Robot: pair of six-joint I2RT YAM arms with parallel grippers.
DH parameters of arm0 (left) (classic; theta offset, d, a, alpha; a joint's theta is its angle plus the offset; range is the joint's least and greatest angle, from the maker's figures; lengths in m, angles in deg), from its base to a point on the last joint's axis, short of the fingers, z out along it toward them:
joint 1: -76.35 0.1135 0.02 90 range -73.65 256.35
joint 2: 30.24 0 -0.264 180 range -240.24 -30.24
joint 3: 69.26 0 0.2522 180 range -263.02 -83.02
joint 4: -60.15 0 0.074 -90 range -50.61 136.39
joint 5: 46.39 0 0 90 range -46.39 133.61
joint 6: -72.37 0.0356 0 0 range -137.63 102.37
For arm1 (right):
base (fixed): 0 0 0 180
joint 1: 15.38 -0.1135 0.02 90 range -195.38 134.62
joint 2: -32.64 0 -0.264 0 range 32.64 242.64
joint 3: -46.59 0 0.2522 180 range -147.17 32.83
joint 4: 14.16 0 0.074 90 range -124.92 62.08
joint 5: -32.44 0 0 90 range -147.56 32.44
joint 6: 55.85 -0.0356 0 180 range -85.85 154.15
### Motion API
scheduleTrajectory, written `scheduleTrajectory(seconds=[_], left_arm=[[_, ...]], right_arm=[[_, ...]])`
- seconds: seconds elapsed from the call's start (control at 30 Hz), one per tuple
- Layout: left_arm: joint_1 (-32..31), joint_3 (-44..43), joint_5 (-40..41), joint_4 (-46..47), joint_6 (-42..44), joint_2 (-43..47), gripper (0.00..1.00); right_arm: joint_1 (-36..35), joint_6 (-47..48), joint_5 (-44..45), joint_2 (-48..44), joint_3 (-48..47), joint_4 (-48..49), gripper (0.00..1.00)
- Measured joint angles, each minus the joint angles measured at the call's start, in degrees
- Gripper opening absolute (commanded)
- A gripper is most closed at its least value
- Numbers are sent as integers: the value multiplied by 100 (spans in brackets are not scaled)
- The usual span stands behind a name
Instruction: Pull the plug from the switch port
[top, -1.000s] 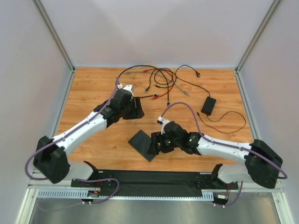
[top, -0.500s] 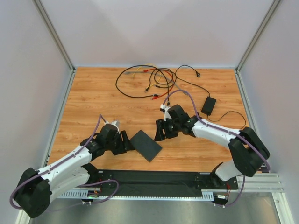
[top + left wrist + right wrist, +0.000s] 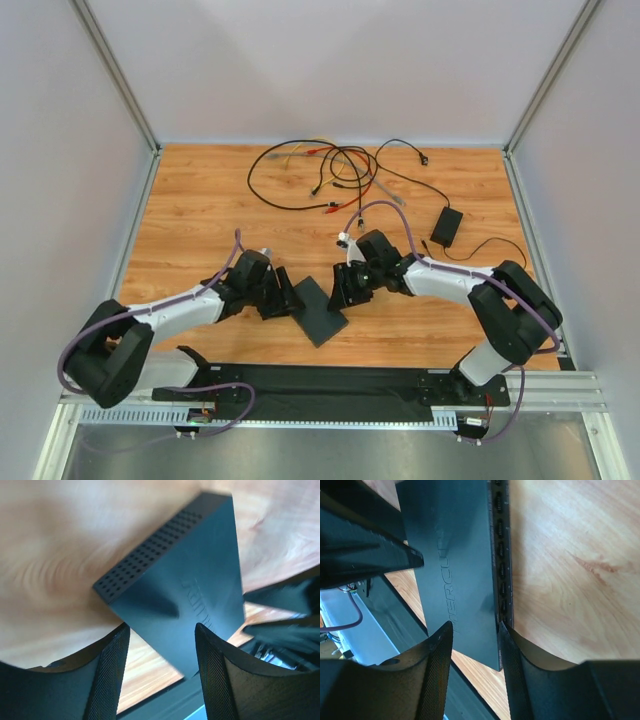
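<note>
As the overhead view shows, the switch (image 3: 318,310) lies flat on the bench (image 3: 200,210) near its front edge, between my two claws; my left claw (image 3: 161,630) stands with jaws apart, one corner of the box in the gap; my right claw (image 3: 475,626) is likewise spread, straddling the end beside the socket row (image 3: 501,555); whether its fingers touch, I cannot tell; loose cables (image 3: 320,170) and a power adapter (image 3: 447,227) lie well apart, toward the far side.

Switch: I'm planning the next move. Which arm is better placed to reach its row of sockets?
Right: the right hand sits at the switch's socket row; the left hand faces the vented side.
</note>
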Motion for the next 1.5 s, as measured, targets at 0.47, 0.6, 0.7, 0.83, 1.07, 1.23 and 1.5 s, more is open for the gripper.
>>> scheduleTrajectory(seconds=[0.47,0.6,0.7,0.83,1.07,1.23,1.5], left_arm=[[291,-2653,-581,70,881,-2568,59],[332,-2811,-592,-85,1075,-2455,60],[374,-2787,-299,-555,1257,-1757,61],[398,-2638,79,-938,1421,-339,66],[404,-1108,63,-951,1274,2326,84],[402,267,-376,-949,1001,3263,92],[402,1543,-1314,-289,446,4559,94]], right_arm=[[-612,-778,-175,273,216,905,51],[-623,-861,271,-83,291,925,58],[-605,-831,754,-804,433,669,68],[-603,-824,1556,-2037,684,-48,76],[-603,-1161,2846,-3598,1086,-1515,96],[-603,-1473,3364,-4358,1497,-2041,100],[-597,-1700,3067,-4614,2221,-1746,100]])
